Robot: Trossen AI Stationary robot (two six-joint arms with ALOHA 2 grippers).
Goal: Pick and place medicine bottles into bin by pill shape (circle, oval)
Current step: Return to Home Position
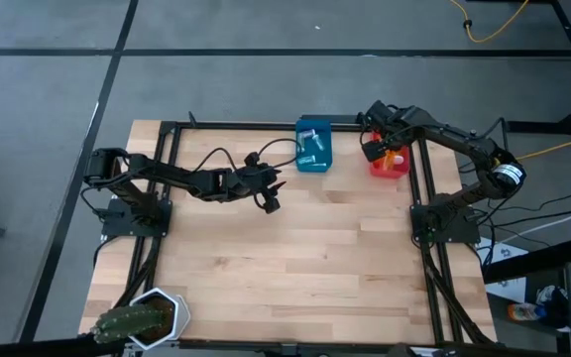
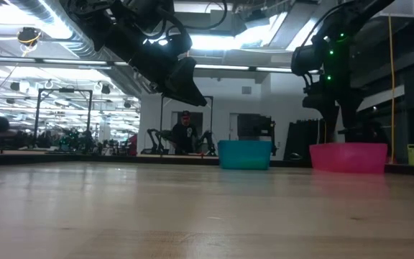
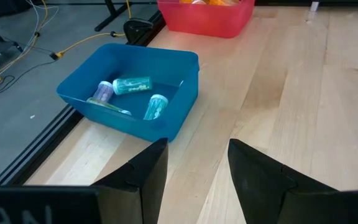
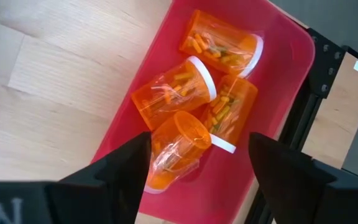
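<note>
A blue bin (image 1: 313, 147) and a red bin (image 1: 389, 162) stand at the table's far edge. In the left wrist view the blue bin (image 3: 179, 65) holds three teal bottles (image 3: 132, 85) (image 3: 156, 107) and a purple one (image 3: 103, 92), all lying on its floor. In the right wrist view the red bin (image 4: 284, 43) holds several orange bottles, lying partly on one another. My left gripper (image 3: 197, 168) (image 1: 271, 198) is open and empty, above the bare table just near-left of the blue bin. My right gripper (image 4: 197, 162) is open above the red bin, its fingers either side of one orange bottle (image 4: 176, 149) that lies in the bin.
A green plant in a white hexagonal pot (image 1: 139, 319) stands at the table's near left corner. Black frame rails (image 1: 424, 213) run along the table's sides. Bare wood (image 1: 295, 268) fills the middle and near part. A person (image 2: 185, 133) stands in the room beyond.
</note>
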